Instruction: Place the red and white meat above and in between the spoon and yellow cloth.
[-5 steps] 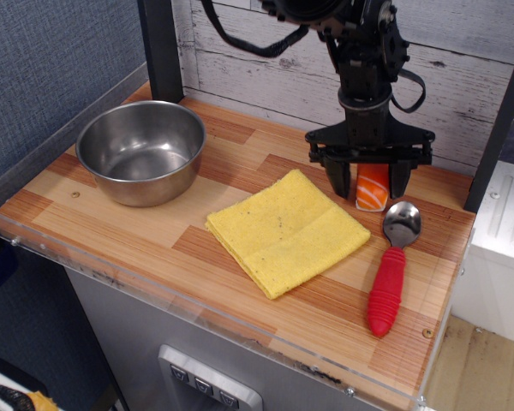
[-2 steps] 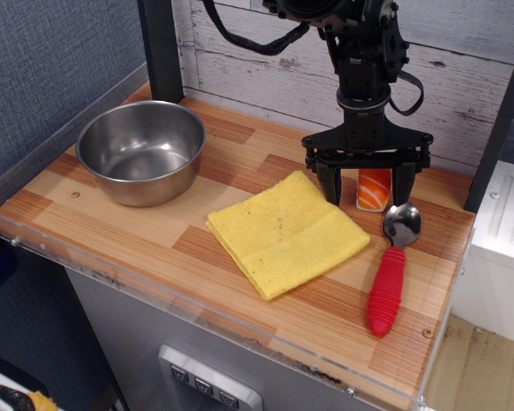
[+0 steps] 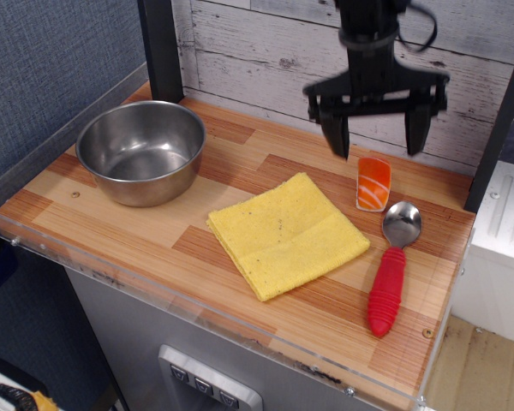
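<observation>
The red and white meat (image 3: 373,183) lies on the wooden table, just behind the spoon's bowl and to the right of the yellow cloth's far corner. The spoon (image 3: 391,265) lies at the right with its silver bowl pointing back and its red handle toward the front. The yellow cloth (image 3: 285,233) lies flat in the middle. My gripper (image 3: 377,139) is open and empty, hanging in the air above the meat with its two fingers spread wide.
A steel bowl (image 3: 141,151) stands at the back left. A white plank wall (image 3: 265,43) runs behind the table, with a dark post (image 3: 161,47) at its left. A clear plastic rim (image 3: 197,300) edges the front and left side.
My gripper has opened, let go of the meat on the table, and risen straight up. The meat stays where it was set, between cloth and spoon.
</observation>
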